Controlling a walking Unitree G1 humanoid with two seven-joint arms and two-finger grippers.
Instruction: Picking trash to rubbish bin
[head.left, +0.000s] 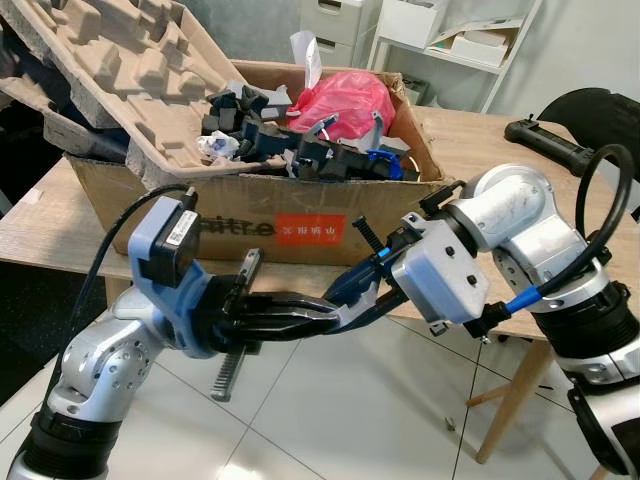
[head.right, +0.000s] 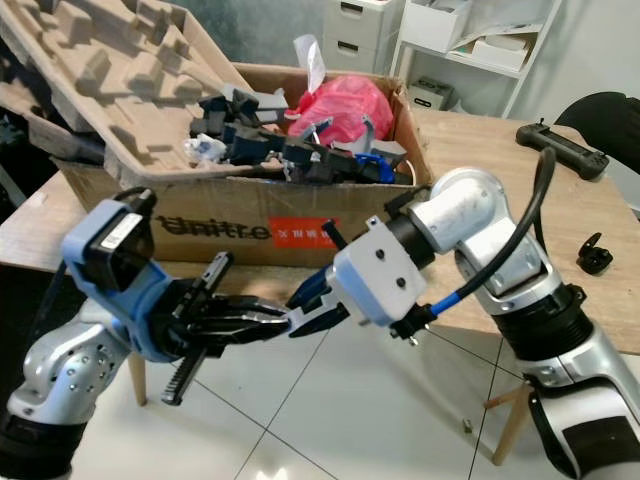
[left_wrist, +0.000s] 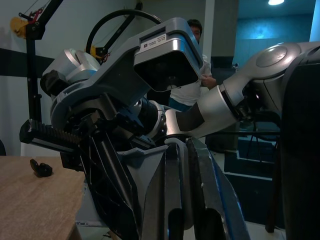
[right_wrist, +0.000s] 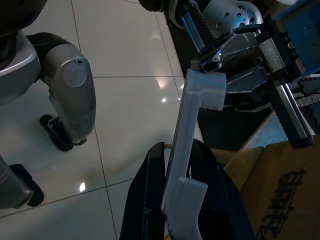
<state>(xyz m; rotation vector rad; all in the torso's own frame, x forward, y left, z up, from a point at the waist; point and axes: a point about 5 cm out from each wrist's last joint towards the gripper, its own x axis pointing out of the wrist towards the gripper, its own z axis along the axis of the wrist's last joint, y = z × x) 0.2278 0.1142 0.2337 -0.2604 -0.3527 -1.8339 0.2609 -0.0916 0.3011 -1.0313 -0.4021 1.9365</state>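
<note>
While both arms meet in front of the counter (head.left: 560, 175), the two end effectors point at each other and a thin pale strip (right_wrist: 187, 165) runs between them. The right end effector (head.left: 352, 288) is closed narrow on one end of that strip, as the right wrist view shows it pinched between the black fingers (right_wrist: 150, 200). The left end effector (head.left: 290, 312) reaches toward the same spot with its fingers drawn close together, but whether they actually grip the strip cannot be told.

The cardboard box (head.left: 250, 215) serving as the rubbish bin stands at the near edge of the counter, already heaped with a red plastic bag (head.left: 345, 100), dark foam bits (head.left: 250, 125) and a moulded pulp tray (head.left: 110, 70) leaning out over its left rim. The strip is held out past that edge, over the tiled floor (head.left: 330, 410), not above the box.

The main risk appears to be the handover. If one side lets go before the other has a firm hold, the strip would likely fall to the floor. The fingers are also interleaved tightly, so pulling apart at an angle could snag or bend it. Lifting toward the box may also knock the overhanging tray or spill loose pieces from the heap.
</note>
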